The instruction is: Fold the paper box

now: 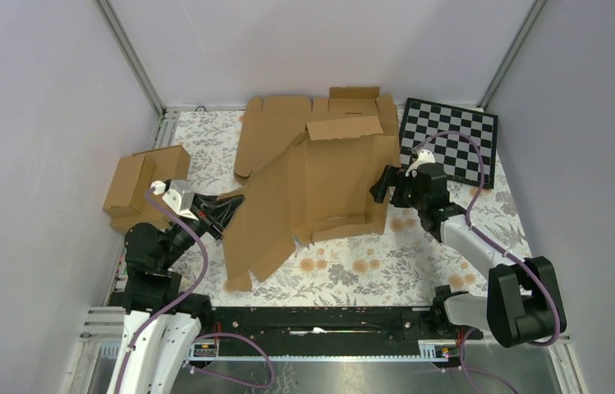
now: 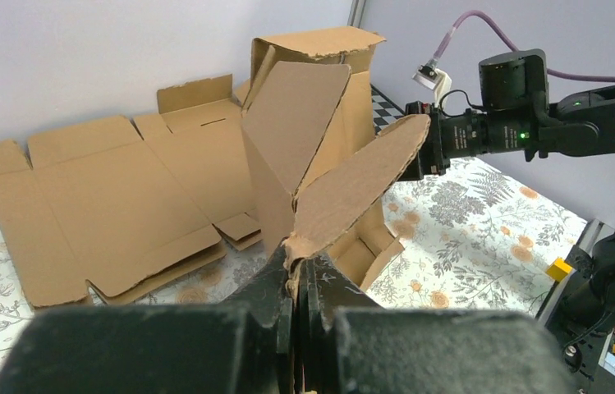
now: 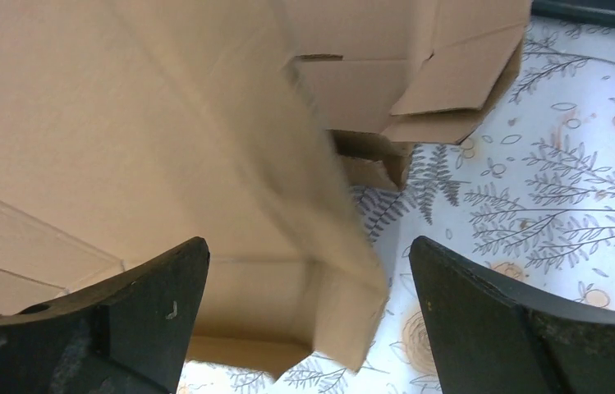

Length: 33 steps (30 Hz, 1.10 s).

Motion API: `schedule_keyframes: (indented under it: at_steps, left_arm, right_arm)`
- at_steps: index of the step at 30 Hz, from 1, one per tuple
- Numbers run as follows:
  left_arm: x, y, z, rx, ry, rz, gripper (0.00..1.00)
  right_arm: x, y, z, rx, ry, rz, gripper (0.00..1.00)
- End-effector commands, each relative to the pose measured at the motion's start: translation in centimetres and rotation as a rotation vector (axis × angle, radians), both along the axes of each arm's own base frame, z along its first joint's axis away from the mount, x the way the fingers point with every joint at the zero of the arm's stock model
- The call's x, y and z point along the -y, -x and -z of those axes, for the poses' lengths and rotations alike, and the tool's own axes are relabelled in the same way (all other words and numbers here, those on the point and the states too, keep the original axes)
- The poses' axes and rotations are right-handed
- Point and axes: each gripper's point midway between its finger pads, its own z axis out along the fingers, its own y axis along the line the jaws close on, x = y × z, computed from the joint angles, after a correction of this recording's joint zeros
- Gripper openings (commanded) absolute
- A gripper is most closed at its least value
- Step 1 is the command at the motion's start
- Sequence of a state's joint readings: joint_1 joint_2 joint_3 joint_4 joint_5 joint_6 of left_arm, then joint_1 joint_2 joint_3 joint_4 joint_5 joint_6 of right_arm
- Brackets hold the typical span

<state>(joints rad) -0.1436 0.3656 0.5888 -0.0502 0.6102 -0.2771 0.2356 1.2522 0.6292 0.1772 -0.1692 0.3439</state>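
Paper box (image 1: 337,176) flap pinched in left gripper (image 2: 297,267); right gripper (image 1: 380,185) spread alongside.

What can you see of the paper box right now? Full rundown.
The paper box is plain brown corrugated cardboard, half formed. Its main panels stand upright mid-table, with the top flap bent over, one long panel sloping down to the left and small flaps loose at the base. The left tool is shut on that panel's rounded flap. The right tool is open at the box's right side, a lower corner between its fingers, unclamped. A flat cardboard sheet lies just behind.
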Motion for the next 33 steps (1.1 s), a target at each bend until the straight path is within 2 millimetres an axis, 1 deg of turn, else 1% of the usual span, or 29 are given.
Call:
schedule_keyframes:
  at_steps: [1,2,3,5,7,8,10,11,13,16,18,20,22,23,27,30,31,33]
  left_arm:
    - [0.1,1.0,-2.0,0.096,-0.034,0.02,0.0]
    - [0.1,1.0,-2.0,0.096,-0.035,0.02,0.0]
    - [0.2,0.9,-1.9,0.095,-0.037,0.021,0.0]
    - [0.2,0.8,-1.7,0.092,-0.042,0.024,0.0]
    - [0.4,0.8,-1.7,0.092,-0.045,0.03,0.0]
    - [0.4,0.8,-1.6,0.09,-0.046,0.029,0.0]
    - [0.3,0.7,-1.5,0.092,-0.045,0.025,0.0]
    - [0.3,0.7,-1.5,0.096,-0.044,0.024,0.0]
    - [0.3,0.7,-1.6,0.095,-0.036,0.022,0.0]
    - [0.4,0.8,-1.9,0.092,-0.022,0.028,0.0]
    - [0.5,0.8,-2.0,0.087,-0.009,0.034,0.0]
    - [0.5,0.8,-2.0,0.079,-0.001,0.033,0.0]
    - [0.5,0.7,-2.0,0.075,0.004,0.031,0.0]
    - [0.5,0.7,-2.0,0.072,0.007,0.029,0.0]
    - [0.3,0.5,-1.8,0.051,0.025,0.013,0.0]
    - [0.0,-0.1,-1.2,0.008,0.056,-0.013,0.0]
    - [0.0,-0.2,-1.4,0.008,0.071,-0.018,0.0]
    - [0.0,-0.4,-1.4,-0.002,0.097,-0.02,0.0]
  right_arm:
    - [1.7,-2.5,-2.1,0.173,0.054,0.041,1.0]
    - [1.4,-2.8,-2.4,0.211,0.041,0.02,1.0]
    - [0.8,-2.9,-2.5,0.227,0.017,-0.021,1.0]
    - [-1.0,-2.9,-1.3,0.175,-0.021,-0.121,1.0]
    - [-2.4,-2.4,-0.3,0.098,-0.07,-0.19,1.0]
    - [-3.2,-1.7,0.0,0.08,-0.095,-0.229,1.0]
    - [-3.9,-0.5,0.7,0.082,-0.084,-0.248,1.0]
    - [-4.1,0.5,1.5,0.081,-0.05,-0.248,1.0]
    - [-4.7,1.7,2.1,0.091,0.02,-0.251,1.0]
    - [-5.2,3.2,3.0,0.074,0.039,-0.249,1.0]
    - [-5.3,3.9,3.2,0.074,0.054,-0.234,1.0]
    - [-5.6,4.8,3.0,0.097,0.083,-0.238,1.0]
    - [-5.9,5.6,2.4,0.145,0.111,-0.24,1.0]
    - [-5.8,5.9,2.5,0.145,0.129,-0.235,1.0]
    - [-5.5,6.6,3.7,0.104,0.195,-0.214,1.0]
    - [-5.6,7.4,4.6,0.105,0.233,-0.207,0.99]
    - [-5.5,7.9,5.2,0.102,0.251,-0.202,1.0]
    - [-5.1,8.1,5.7,0.113,0.292,-0.181,1.0]
